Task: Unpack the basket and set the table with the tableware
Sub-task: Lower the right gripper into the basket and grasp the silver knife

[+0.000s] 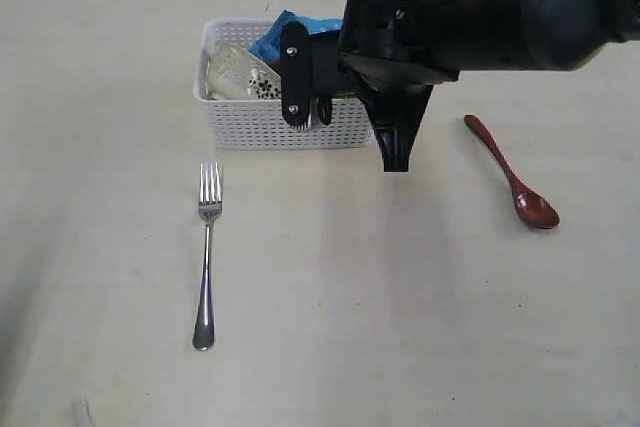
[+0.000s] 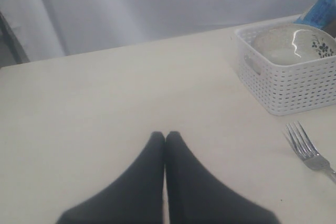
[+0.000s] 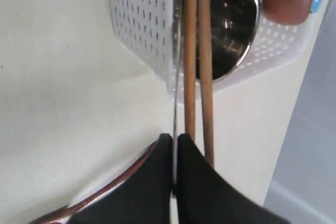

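- desk [image 1: 400, 327]: pale beige, matt, a few tiny specks.
- basket [image 1: 260, 127]: white plastic, smooth rim, perforated sides.
- fork [image 1: 207, 257]: polished steel, bright.
- spoon [image 1: 502, 162]: dark red wood, glossy lacquer.
- chopsticks [image 3: 197, 51]: plain brown wood, matt.
- cup [image 3: 231, 24]: shiny steel, mirror-like inside.
- bowl [image 2: 291, 45]: glazed, glossy off-white.
- knife [image 3: 175, 77]: thin grey steel.
- right end effector [image 3: 174, 140]: matt black.

No readable text, label, brand or number. Blue bag [image 1: 272, 44], just behind right claw [image 1: 397, 159]: print too blurred. Bowl [image 2: 291, 45]: floral mark only.
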### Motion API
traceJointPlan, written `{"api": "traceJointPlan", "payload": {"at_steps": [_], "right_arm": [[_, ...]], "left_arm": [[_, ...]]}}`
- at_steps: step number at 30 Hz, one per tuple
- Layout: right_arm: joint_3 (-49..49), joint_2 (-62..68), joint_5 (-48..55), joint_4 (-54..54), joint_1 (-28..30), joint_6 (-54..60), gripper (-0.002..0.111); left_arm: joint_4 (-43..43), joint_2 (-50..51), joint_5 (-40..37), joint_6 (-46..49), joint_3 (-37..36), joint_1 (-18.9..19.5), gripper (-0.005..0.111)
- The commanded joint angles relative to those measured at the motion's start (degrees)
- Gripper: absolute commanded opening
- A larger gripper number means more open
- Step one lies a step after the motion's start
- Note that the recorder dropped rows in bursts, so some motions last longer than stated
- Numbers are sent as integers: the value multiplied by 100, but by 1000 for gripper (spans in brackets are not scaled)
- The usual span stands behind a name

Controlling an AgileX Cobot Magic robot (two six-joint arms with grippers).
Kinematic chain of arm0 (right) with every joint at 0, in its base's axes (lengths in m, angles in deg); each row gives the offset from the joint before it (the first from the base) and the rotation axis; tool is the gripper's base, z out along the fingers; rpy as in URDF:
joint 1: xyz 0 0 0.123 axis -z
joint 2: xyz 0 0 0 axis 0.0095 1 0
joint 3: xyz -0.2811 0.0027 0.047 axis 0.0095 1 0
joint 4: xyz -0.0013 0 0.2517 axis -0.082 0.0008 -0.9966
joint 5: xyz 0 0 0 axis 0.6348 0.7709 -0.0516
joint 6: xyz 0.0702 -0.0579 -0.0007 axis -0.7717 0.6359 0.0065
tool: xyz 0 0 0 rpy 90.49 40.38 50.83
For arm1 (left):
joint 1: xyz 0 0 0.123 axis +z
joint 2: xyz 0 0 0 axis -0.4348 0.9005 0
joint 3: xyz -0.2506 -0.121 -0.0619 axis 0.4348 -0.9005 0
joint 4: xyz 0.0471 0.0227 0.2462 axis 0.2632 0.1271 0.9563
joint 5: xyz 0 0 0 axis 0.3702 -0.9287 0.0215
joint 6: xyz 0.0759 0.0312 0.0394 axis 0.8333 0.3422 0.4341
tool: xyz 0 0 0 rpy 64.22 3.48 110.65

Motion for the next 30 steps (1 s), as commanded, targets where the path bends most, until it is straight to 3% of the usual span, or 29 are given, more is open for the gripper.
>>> {"api": "traceJointPlan", "payload": {"at_steps": [1,19,30], "right_arm": [[-17,-309,211,112,-5,40,0],[-17,-921,1598,2,-8,599,0],[-17,-1582,1672,-235,-8,793,0]], "left_arm": [[11,-23,60,-5,-10,-27,0],[11,-23,60,-5,-10,-27,0],[11,-23,60,-5,-10,-27,0]]}}
